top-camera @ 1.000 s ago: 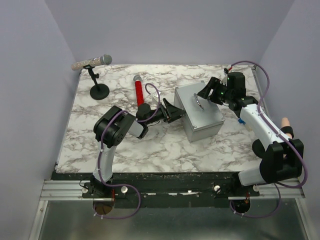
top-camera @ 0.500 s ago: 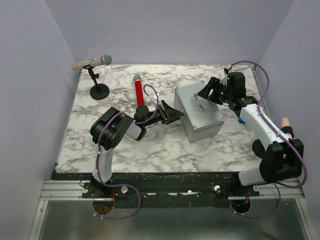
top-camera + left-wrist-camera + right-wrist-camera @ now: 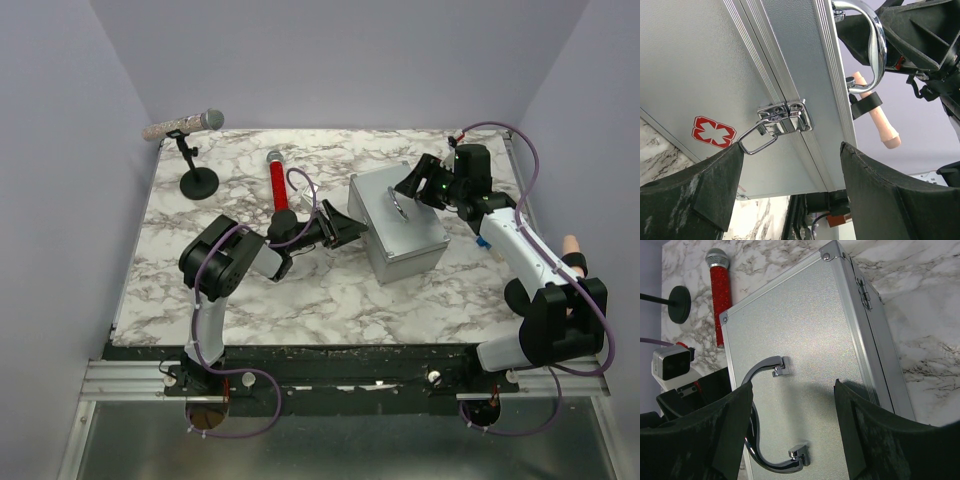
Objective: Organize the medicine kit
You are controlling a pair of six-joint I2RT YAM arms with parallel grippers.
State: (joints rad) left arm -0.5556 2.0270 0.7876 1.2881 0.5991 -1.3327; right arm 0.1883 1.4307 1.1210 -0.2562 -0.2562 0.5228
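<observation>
**Kit position.** The kit stands on the table at 3 o'clock from table centre, lid shut, with the handle on its upper face. One latch sits across the lid seam on the face toward 9 o'clock, above a red cross mark. Its wire loop hangs outward. Whether it is fully released cannot be told.

**Grippers.** The left gripper is just beside the 9 o'clock face, with its fingers spread to either side of the latch and touching nothing. The right gripper hangs over the lid from 1 o'clock. Its fingers are also spread, one beside the handle, and it grips nothing.

**Surroundings.** A red microphone lies at 10 o'clock from the kit, near the left arm. A second microphone on a stand is farther out on the same bearing.

**Step in hand.** By judgement, this is opening the kit: nothing can be organized until the lid is up.

**Next move.**
1. Bring one left finger onto the latch and flip it clear.
2. Close the right gripper on the handle to steady the kit, which could otherwise slide.
3. Check the other latch before lifting.
</observation>
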